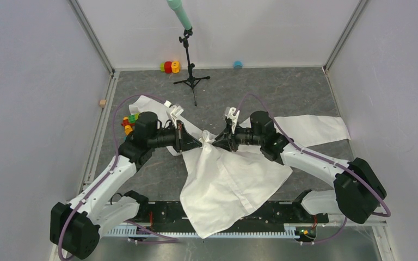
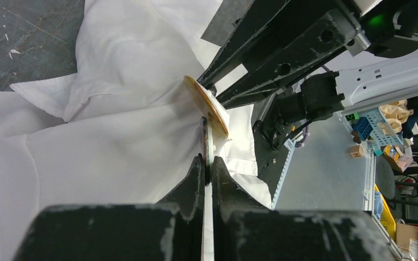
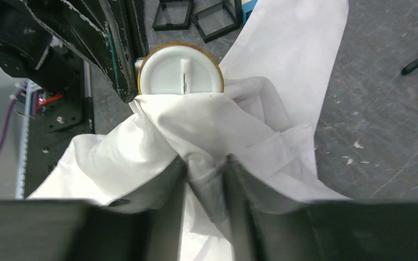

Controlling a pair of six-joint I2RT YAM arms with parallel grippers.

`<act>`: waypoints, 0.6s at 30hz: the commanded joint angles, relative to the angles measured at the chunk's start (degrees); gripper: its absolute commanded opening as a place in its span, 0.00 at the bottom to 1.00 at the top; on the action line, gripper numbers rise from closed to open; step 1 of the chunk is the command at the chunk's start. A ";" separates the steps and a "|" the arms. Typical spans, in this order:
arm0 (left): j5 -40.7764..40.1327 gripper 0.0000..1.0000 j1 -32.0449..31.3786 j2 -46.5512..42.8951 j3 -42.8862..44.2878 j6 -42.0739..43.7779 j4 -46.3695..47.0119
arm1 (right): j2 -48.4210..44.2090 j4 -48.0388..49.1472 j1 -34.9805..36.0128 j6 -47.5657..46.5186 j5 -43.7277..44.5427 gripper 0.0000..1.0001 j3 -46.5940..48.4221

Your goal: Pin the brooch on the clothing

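Observation:
The clothing [image 1: 228,185], a white shirt, lies on the grey table and is pulled up into a peak between the two arms. My left gripper [image 1: 198,140] is shut on the brooch [image 2: 211,109], a round orange-gold disc seen edge-on and pressed against the fabric [image 2: 103,147]. Its tips [image 2: 207,163] clamp the thin lower edge. In the right wrist view the brooch [image 3: 179,68] shows a white round back with an orange rim above the bunched shirt [image 3: 212,119]. My right gripper [image 3: 206,163] pinches a fold of shirt just below it, at the peak [image 1: 215,140].
A black tripod stand [image 1: 190,70] with a green top is behind the arms. Red and yellow toy blocks [image 1: 170,66] and a blue piece [image 1: 238,64] sit by the back wall. Coloured blocks [image 1: 128,124] lie beside the left arm. Grey walls enclose the table.

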 commanded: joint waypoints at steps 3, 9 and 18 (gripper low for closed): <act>1.47 0.02 1.05 -3.29 -0.83 -1.93 5.11 | 0.87 0.49 1.28 1.08 3.54 0.04 -1.55; 2.02 0.02 1.61 -3.63 -1.44 -3.27 7.09 | 0.68 -1.99 1.48 1.80 6.01 0.00 -2.68; 2.17 0.02 2.54 -4.46 -2.55 -5.40 10.46 | 2.53 -8.72 1.40 2.93 11.63 0.00 -0.67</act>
